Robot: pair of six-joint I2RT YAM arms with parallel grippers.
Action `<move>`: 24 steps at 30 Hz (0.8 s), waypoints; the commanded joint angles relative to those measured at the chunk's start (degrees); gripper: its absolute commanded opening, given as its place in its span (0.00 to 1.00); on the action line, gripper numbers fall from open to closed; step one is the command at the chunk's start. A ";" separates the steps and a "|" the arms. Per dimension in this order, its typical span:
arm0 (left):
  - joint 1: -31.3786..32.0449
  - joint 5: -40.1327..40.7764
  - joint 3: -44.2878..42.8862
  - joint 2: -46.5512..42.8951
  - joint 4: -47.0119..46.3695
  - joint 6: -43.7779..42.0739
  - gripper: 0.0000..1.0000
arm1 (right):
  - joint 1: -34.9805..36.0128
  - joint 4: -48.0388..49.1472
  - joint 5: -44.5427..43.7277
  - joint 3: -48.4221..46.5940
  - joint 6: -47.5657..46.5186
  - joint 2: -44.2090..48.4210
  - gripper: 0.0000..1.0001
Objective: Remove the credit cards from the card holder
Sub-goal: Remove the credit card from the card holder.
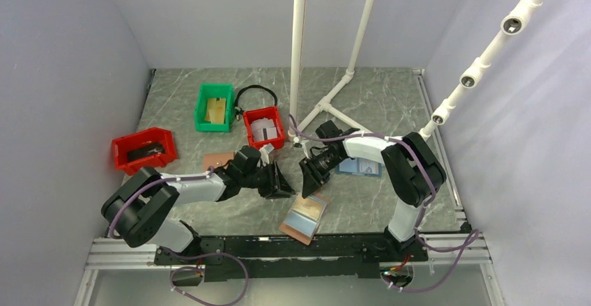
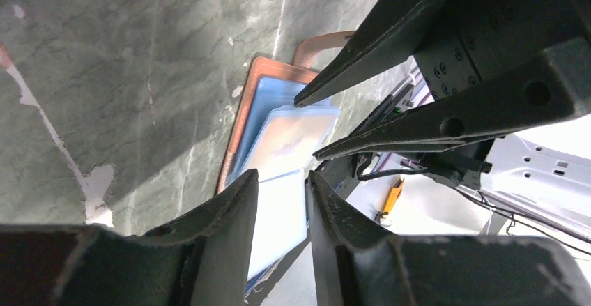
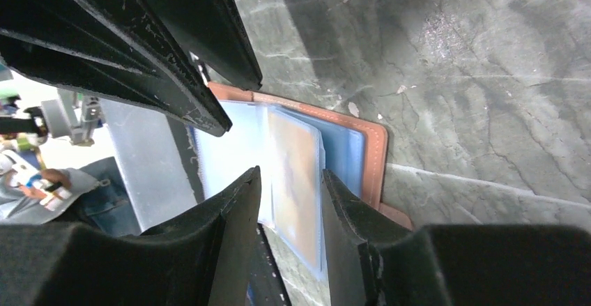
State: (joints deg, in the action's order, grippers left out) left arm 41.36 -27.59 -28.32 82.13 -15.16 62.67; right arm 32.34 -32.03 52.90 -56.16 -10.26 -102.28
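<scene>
The card holder (image 1: 306,217) lies open on the table near the front edge, brown outside and light blue inside. It also shows in the left wrist view (image 2: 240,121) and the right wrist view (image 3: 375,146). Pale cards (image 3: 296,159) sit in its clear sleeves and show in the left wrist view too (image 2: 296,135). My left gripper (image 1: 282,184) is open and empty, just left of and above the holder's far end (image 2: 281,178). My right gripper (image 1: 311,179) is open and empty, just above the same end (image 3: 289,176). The two grippers face each other closely.
An all-blue holder (image 1: 360,168) lies under the right arm. A flat brown piece (image 1: 218,160) lies left of the left gripper. A red bin (image 1: 145,149), a green bin (image 1: 215,107) and a second red bin (image 1: 265,126) stand behind. A white pipe frame (image 1: 300,48) rises at the back.
</scene>
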 commanded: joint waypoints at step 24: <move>-0.06 1.40 -0.01 -3.65 3.95 -1.14 0.35 | 9.86 0.48 -26.57 1.78 -8.03 6.99 0.41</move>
State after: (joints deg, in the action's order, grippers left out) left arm 41.36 -26.83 -28.32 80.77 -10.98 62.61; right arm 43.22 -32.82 30.81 -55.33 -16.56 -96.92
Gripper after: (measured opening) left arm 0.347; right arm 0.415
